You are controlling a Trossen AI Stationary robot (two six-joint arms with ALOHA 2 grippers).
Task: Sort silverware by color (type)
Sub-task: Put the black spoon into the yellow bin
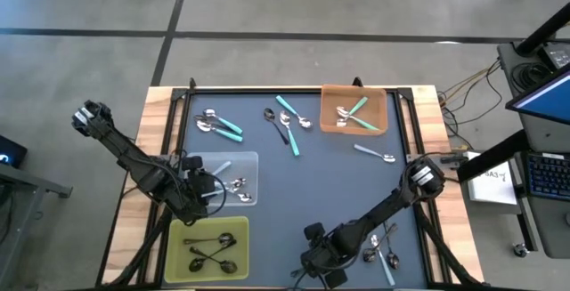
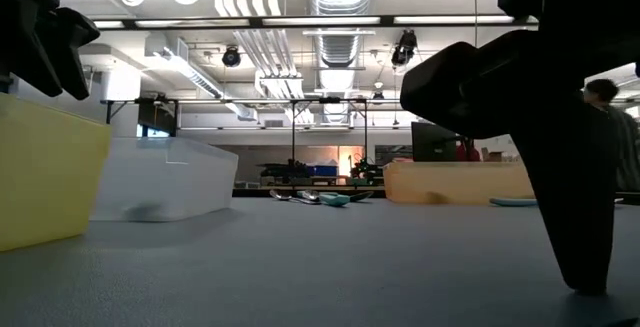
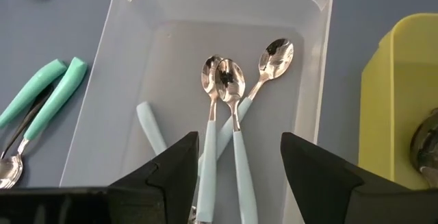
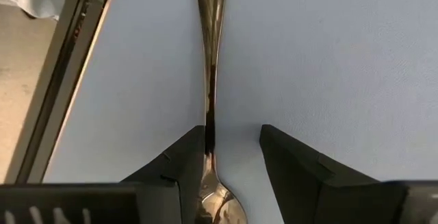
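Overhead, the left gripper hangs over the clear tray, fingers spread and holding nothing, while the right gripper sits low at the mat's near edge, well apart from that tray. Some writing is legible on the white sheet at right. Left wrist: pale blue spoons lie inside the clear tray, beside the yellow tray. Right wrist: parted fingers straddle a dark metal spoon, one touching it, not clamped.
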